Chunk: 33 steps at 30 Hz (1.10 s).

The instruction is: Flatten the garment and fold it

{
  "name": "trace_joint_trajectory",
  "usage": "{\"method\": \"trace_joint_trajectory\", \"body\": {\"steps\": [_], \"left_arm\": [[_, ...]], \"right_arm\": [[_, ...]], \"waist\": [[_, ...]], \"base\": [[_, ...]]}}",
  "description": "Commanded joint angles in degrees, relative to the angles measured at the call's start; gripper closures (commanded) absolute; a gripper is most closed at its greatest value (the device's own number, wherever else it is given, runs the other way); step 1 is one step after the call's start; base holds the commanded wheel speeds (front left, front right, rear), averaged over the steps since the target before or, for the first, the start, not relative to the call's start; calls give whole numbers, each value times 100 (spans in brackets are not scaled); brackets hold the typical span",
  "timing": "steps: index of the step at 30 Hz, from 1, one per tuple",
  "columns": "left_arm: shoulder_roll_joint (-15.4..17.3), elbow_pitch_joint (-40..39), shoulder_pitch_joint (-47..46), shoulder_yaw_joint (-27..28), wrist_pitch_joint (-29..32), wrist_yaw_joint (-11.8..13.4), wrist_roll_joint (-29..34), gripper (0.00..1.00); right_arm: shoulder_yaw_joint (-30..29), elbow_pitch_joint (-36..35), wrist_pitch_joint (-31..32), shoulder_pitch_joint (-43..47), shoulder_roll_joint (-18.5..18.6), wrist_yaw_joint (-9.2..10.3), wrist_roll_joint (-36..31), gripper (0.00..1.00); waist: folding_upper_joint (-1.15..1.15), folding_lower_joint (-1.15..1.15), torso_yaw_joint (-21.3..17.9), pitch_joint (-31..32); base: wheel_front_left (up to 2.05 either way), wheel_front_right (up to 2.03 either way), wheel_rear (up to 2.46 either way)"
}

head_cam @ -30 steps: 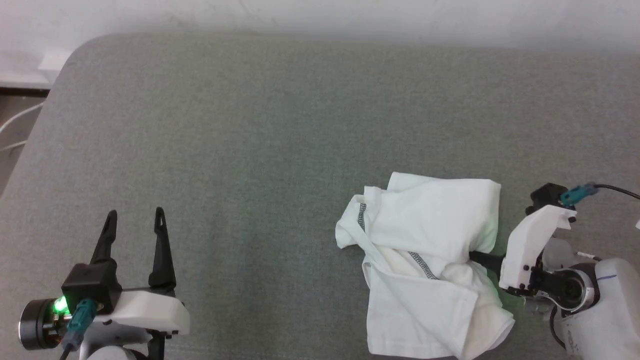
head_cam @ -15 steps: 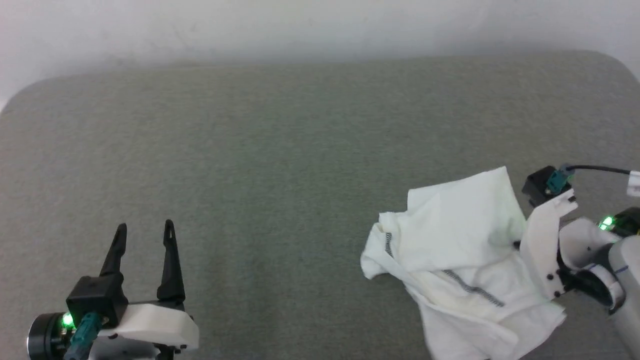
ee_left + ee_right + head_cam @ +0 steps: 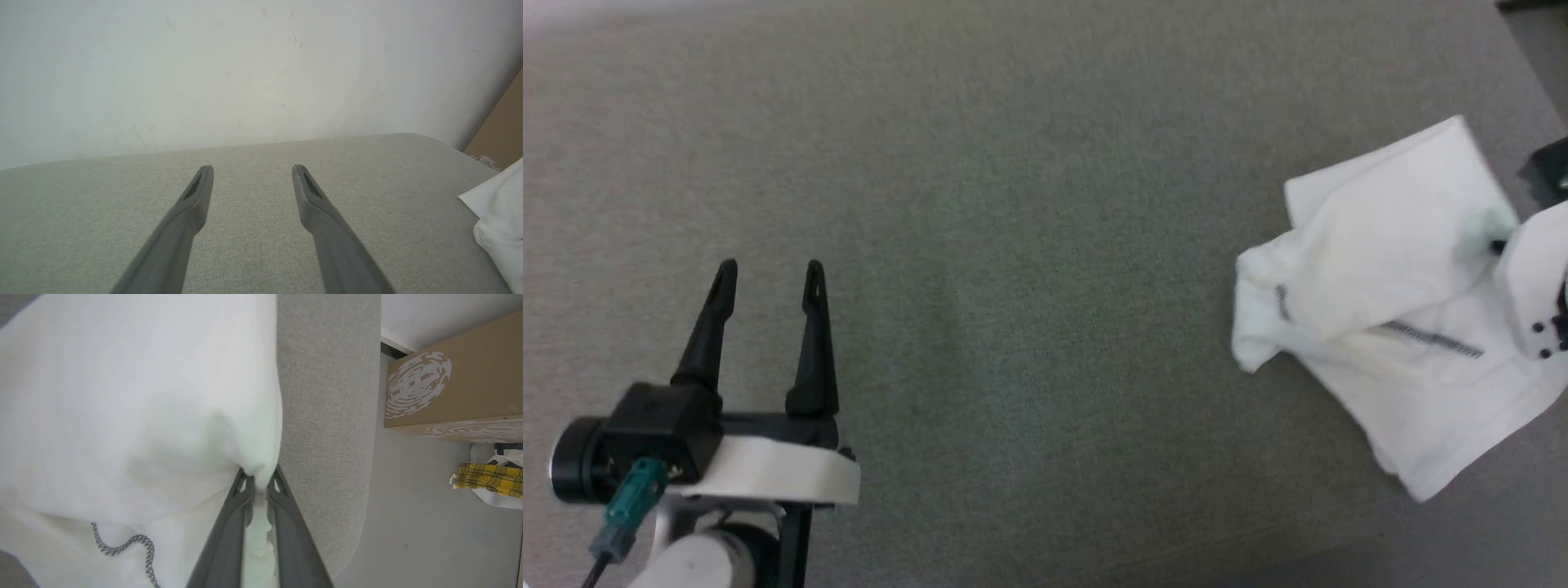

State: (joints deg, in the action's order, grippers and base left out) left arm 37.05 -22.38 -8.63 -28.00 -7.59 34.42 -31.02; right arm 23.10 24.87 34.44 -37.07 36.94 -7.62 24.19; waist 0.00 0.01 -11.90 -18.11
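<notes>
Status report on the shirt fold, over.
Right gripper shut on thin white shirt with grey zigzag stitching, bunched. Left gripper open, empty, above grey fabric surface. Nothing blocking.

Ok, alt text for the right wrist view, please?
The right gripper is shut on a bunched fold of the white garment, which covers the left of the frame, dark zigzag stitching low down. Right of it lie a grey padded surface and, beyond its edge, a cardboard box.

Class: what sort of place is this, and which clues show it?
Probably an indoor workroom: a grey fabric-covered table by a white wall, with a cardboard box beside it.
</notes>
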Motion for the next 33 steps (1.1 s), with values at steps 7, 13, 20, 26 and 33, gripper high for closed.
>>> {"method": "trace_joint_trajectory", "body": {"steps": [7,13,20,26,33], "left_arm": [[167,-210,-525,-30,161,-151,226,0],[218,-181,-627,11,148,-192,238,0],[178,-21,-607,59,28,-214,171,0],[51,253,-428,30,-123,-221,58,0],[-96,564,-39,42,-266,-109,-110,0]], "right_arm": [[-879,941,-1030,-376,-25,13,-646,100],[-1666,1572,-1906,-572,-264,13,-1502,0],[-2785,2059,-2591,-428,-521,13,-2795,0],[-3772,1857,-3175,266,-635,13,-3576,0],[-4211,895,-3749,1298,-1025,13,-3530,0]], "waist": [[0,-1,-401,-1642],[0,-1,-297,-1866],[0,-1,-190,-1665],[0,-1,-53,-1051],[0,-1,160,-149]], "base": [[0,0,0],[0,0,0],[0,0,0],[0,0,0],[0,0,0]]}}
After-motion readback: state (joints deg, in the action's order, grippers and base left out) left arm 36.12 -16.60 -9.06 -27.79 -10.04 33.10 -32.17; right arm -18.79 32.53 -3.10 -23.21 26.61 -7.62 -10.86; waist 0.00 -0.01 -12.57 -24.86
